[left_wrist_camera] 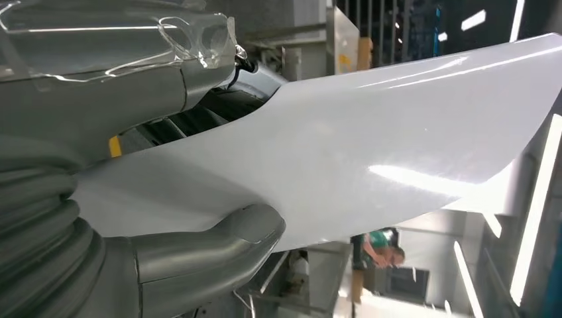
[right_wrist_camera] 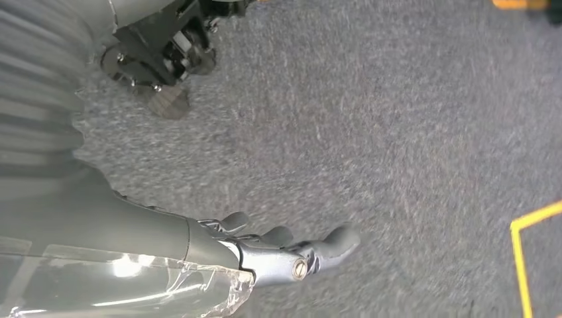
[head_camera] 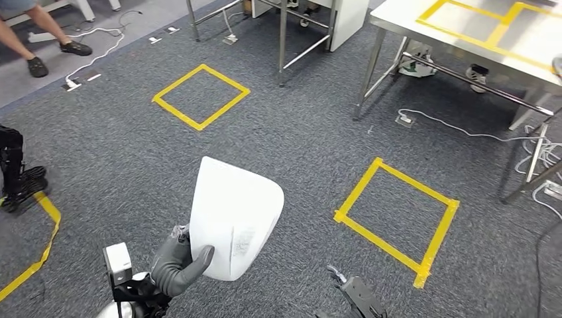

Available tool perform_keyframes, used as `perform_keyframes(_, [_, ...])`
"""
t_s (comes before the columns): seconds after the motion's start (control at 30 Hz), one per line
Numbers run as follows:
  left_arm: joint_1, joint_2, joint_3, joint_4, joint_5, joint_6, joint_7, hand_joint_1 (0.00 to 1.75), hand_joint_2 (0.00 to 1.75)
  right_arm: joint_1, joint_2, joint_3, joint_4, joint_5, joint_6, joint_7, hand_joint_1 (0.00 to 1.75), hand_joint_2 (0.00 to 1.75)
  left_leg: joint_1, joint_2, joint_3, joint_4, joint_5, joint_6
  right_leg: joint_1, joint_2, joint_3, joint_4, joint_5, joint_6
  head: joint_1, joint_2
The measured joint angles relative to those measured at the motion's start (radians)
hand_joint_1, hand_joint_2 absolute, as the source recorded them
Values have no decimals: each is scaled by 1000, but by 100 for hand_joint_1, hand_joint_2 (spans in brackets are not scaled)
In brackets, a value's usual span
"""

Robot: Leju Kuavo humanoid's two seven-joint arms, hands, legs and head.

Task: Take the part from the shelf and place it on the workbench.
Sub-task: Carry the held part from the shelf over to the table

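Part [head_camera: 233, 215], a curved white sheet-like piece, is up in my left hand [head_camera: 177, 260], thumb on one face and fingers [left_wrist_camera: 219, 86] behind the other, pinching its lower edge above the grey carpet [head_camera: 298, 146]. My right hand [head_camera: 354, 295] hangs low beside it, holding nothing, fingers [right_wrist_camera: 331, 244] loosely curled and slightly apart. The steel worktop [head_camera: 411, 20] with yellow tape sits well apart at far right, two yellow tape squares [head_camera: 201, 97] on the floor between.
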Motion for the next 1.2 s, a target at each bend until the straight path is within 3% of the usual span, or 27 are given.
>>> perform_keyframes(0.07, [2,-1,0,-1,-1,0,0,175,175,-3,-1,-1,2,-1,0,-2,0,175,-4,33,-4,-1,2,3,-2,-47,-66,139,-60,-4,2,0])
perform_keyframes(0.1, [3,-1,0,0,-2,-1,0,175,175,-3,-1,-1,4,-2,0,-3,0,175,-5,50,-5,-1,2,2,-5,-54,-87,189,-77,-1,2,0])
perform_keyframes(0.13, [3,-1,0,0,-3,-1,0,175,175,-1,-1,-2,5,-2,0,-4,0,175,-5,65,-6,0,1,2,-9,-58,-89,202,-79,7,2,0])
perform_keyframes(0.17, [3,-2,0,1,-4,-2,0,175,175,1,-1,-2,7,-3,0,-4,0,175,-5,79,-7,1,0,0,-13,-64,-68,172,-67,18,2,0])
perform_keyframes(0.2, [2,-3,0,2,-5,-3,0,175,175,2,-1,-2,9,-3,-1,-5,0,175,-5,92,-7,4,-2,-3,-16,-77,-27,104,-44,29,2,0])
perform_keyframes(0.27, [0,-5,0,3,-6,-7,0,175,175,1,-2,-4,12,-5,-2,-8,0,175,-8,116,-7,13,-9,-14,-15,-121,54,-35,-7,36,1,0])
perform_keyframes(0.33, [-1,-6,0,3,-9,-10,-1,175,175,0,-2,-4,15,-6,-3,-14,0,175,-13,136,-6,19,-14,-26,-8,-136,80,-83,3,23,1,0])
perform_keyframes(0.4, [-3,-7,-1,2,-11,-12,-1,175,175,3,-2,-4,20,-7,-4,-21,0,175,-11,151,-3,20,-17,-38,-9,-111,77,-82,7,10,0,0])
perform_keyframes(0.47, [-3,-6,0,2,-13,-11,-2,175,175,6,-1,-3,25,-8,-5,-27,0,175,-4,115,-11,50,-44,-48,-17,-87,76,-84,12,-2,-1,0])
perform_keyframes(0.53, [4,-4,0,2,-13,-8,-6,175,175,4,2,-3,29,-7,-4,-31,0,175,1,52,-56,155,-108,-55,-20,-64,75,-84,16,-13,-2,0])
perform_keyframes(0.6, [15,0,1,2,-14,-2,-10,175,175,0,6,-2,34,-5,-2,-34,0,175,2,25,-118,286,-163,-55,-15,-37,72,-84,19,-20,-2,0])
perform_keyframes(0.63, [20,2,1,2,-14,1,-12,175,175,-1,8,-2,38,-4,-1,-35,0,175,2,21,-133,314,-165,-53,-12,-22,71,-84,20,-22,-2,0])
perform_keyframes(0.67, [23,4,1,2,-14,5,-15,175,175,-1,9,-1,42,-3,0,-36,0,175,1,18,-130,303,-147,-49,-10,-7,71,-83,22,-23,-2,0])
perform_keyframes(0.7, [25,6,1,2,-14,9,-18,175,175,-1,11,-1,46,-2,1,-37,0,175,1,10,-105,250,-111,-44,-8,9,72,-83,23,-23,-2,0])
perform_keyframes(0.77, [29,12,1,2,-13,17,-23,175,175,-4,16,0,53,0,2,-39,0,175,3,-41,-39,110,-46,-28,-5,35,71,-82,26,-19,-1,0])
perform_keyframes(0.83, [32,17,1,2,-10,24,-28,175,175,-9,22,1,60,2,4,-42,0,175,0,-75,-7,39,-26,-18,-7,59,63,-82,32,-10,-2,0])
perform_keyframes(0.9, [32,19,1,1,-7,28,-30,175,175,-13,24,2,66,4,6,-44,0,175,-4,-56,-5,30,-23,-13,-10,80,53,-86,40,4,-4,0])
perform_keyframes(0.93, [32,20,1,0,-7,30,-31,175,175,-13,25,3,69,5,8,-45,0,175,-4,-42,-2,21,-17,-9,-10,69,47,-83,41,8,-3,0])
perform_keyframes(0.97, [32,20,1,-2,-6,31,-32,175,175,-15,25,4,72,6,10,-45,0,175,-2,-27,1,11,-10,-5,-8,43,35,-67,32,9,-2,0])
perform_keyframes(1.03, [34,20,0,-4,-5,33,-32,175,175,-23,27,5,79,6,12,-46,0,175,-2,5,4,-2,-1,0,-7,-28,-14,29,-15,5,1,0])
perform_keyframes(1.07, [35,20,0,-5,-5,34,-33,175,175,-28,27,5,83,7,13,-46,0,175,-3,21,2,-3,0,1,-8,-47,-48,99,-46,3,1,0])
perform_keyframes(1.13, [37,21,0,-5,-4,35,-32,175,175,-31,28,5,91,7,14,-46,0,175,-4,54,-1,-2,-1,1,-13,-57,-91,197,-79,12,1,0])
perform_keyframes(1.17, [37,21,0,-5,-4,35,-32,175,175,-31,28,6,95,7,15,-46,0,175,-4,69,-2,-1,-1,-1,-16,-61,-84,193,-75,21,2,0])
perform_keyframes(1.2, [37,21,0,-5,-4,36,-32,175,175,-31,28,6,98,7,15,-46,0,175,-4,83,-2,0,-3,-3,-19,-70,-55,146,-58,32,2,0])
